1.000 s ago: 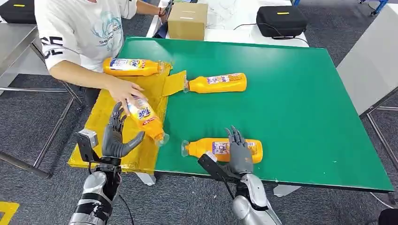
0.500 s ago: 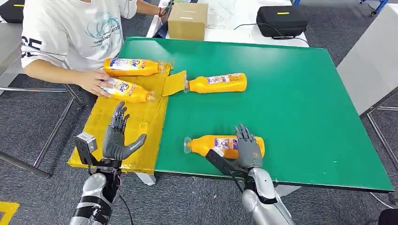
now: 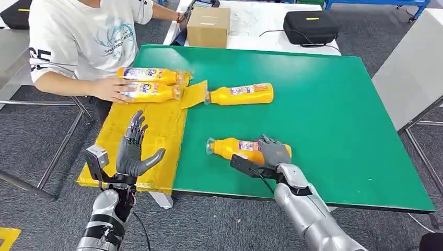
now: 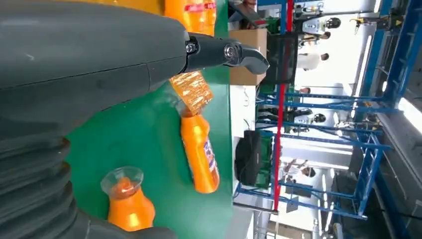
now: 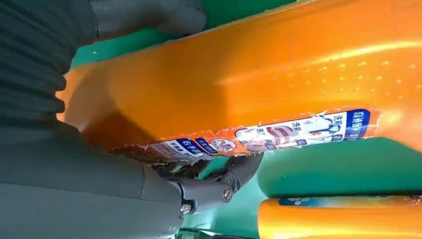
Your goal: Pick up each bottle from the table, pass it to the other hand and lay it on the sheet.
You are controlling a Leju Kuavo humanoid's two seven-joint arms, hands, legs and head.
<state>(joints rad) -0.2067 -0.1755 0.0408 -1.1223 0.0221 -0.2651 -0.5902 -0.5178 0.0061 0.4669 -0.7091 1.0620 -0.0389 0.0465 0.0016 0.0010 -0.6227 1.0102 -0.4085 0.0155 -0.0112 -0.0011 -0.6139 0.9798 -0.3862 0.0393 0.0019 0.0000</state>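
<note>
An orange bottle (image 3: 236, 148) lies on the green table (image 3: 334, 120) near its front edge, cap end toward the yellow sheet (image 3: 151, 136). My right hand (image 3: 272, 152) grips its body; in the right wrist view the bottle (image 5: 259, 79) sits between thumb and fingers (image 5: 214, 186). My left hand (image 3: 133, 150) is open and upright over the sheet's near end, holding nothing. A second bottle (image 3: 241, 94) lies farther back on the green, its neck at a folded flap of the sheet. Two more bottles (image 3: 149, 75) (image 3: 151, 92) lie at the sheet's far end.
A person in a white shirt stands at the far left, one hand (image 3: 111, 89) on the nearer sheet bottle. A cardboard box (image 3: 209, 25) and a black case (image 3: 310, 26) sit behind the table. A grey table (image 3: 407, 73) stands to the right.
The person carried a bottle from beside my left hand to the sheet's far end, next to the other one. My right hand closed around the near bottle, which shifted slightly inward.
</note>
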